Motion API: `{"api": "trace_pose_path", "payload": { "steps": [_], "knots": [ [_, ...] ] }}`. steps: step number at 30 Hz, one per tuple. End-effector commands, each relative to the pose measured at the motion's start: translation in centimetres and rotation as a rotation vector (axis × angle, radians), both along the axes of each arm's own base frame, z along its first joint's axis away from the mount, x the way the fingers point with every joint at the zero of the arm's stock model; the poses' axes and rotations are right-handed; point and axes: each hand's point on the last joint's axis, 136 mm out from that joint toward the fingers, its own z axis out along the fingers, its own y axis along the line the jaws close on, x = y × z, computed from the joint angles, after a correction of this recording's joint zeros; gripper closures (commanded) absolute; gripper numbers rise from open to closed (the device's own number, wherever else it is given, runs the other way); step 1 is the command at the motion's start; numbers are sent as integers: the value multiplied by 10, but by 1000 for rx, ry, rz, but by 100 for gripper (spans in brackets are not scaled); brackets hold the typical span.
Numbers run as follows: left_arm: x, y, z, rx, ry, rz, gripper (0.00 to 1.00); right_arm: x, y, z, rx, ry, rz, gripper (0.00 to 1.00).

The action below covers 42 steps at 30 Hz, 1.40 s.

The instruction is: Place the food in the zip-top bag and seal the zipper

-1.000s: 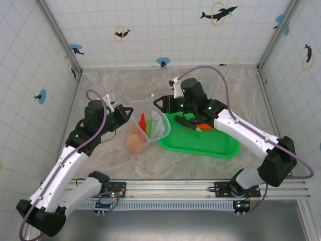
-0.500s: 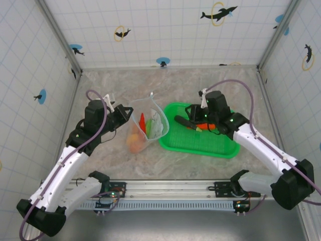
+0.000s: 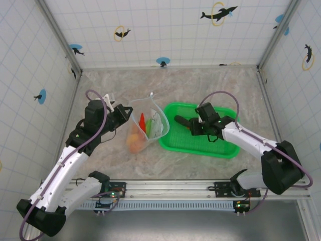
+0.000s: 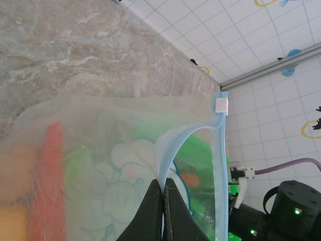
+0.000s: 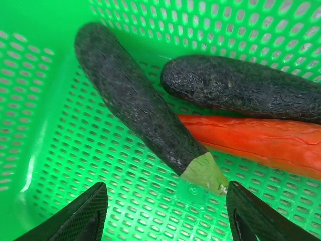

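**A:** Right gripper (image 5: 165, 221)?
**B:** I read its fingers spread wide, hovering over an eggplant (image 5: 135, 108) at the green basket's (image 5: 60, 150) far-left corner. A second eggplant (image 5: 235, 88) and a carrot (image 5: 251, 138) lie just beside it.
**A:** Left gripper (image 4: 162, 201)?
**B:** I see it pinched on the zipper (image 4: 219, 165). The zip-top bag (image 3: 150, 131) sits mid-desk (image 3: 200, 85), just beside the basket's left edge, with a red chili (image 3: 142, 121) inside.

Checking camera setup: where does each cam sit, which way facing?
Top external: overhead behind the bases, facing down on the table; both arms.
Left wrist: looks along left gripper, shut on the zip-top bag.
Right wrist: looks down into green basket at eggplant, carrot; right gripper open.
Shared: bag and basket in top and left wrist.
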Motion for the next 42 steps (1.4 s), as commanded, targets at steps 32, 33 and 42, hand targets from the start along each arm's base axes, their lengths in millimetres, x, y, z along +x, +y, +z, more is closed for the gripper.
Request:
{"api": "trace_pose_path", "payload": {
  "steps": [32,33,42],
  "knots": [
    [-3,2,26,-17,-72,-7,100,15,52,14,87,-23,190,91],
    [-3,2,25,-14,-70,-7,100,12,54,21,106,-26,195,91],
    [-1,1,26,-18,-75,-11,100,-2,49,89,219,-124,185,91]
  ]
}}
